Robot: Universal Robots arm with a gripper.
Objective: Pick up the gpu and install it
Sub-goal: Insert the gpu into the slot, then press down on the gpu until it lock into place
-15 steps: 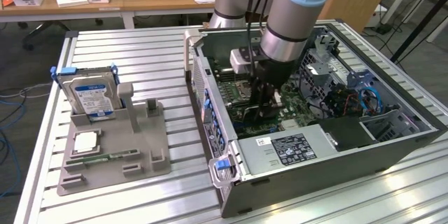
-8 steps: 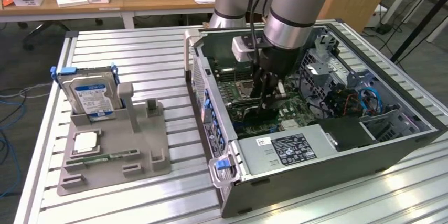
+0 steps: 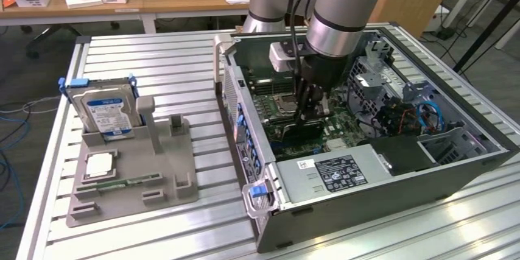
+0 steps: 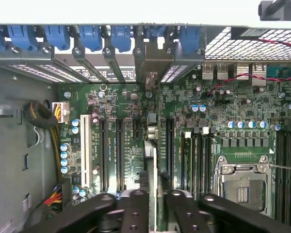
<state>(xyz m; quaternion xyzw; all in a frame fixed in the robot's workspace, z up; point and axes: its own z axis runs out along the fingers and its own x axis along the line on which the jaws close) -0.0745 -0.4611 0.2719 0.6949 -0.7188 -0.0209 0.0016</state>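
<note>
While the gripper (image 4: 155, 194) closes on the gpu (image 4: 155, 160) edge-on inside the computer case (image 3: 390, 181),
a slatted metal table (image 3: 162, 59) bears it; wooden desks (image 3: 122, 1) behind.

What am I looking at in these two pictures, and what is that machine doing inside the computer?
The grey and blue tube is a robot arm. One picture comes from a camera standing off to the side, the other from a camera on the arm's wrist, looking down into an open computer case. The arm reaches into the case, and its tool stands over the green motherboard, with the gpu, a thin card seen edge-on, between its fingers above a slot. Beside the case on the slatted table sits a grey holder with a hard drive standing upright in it and a memory stick lying flat.
</note>
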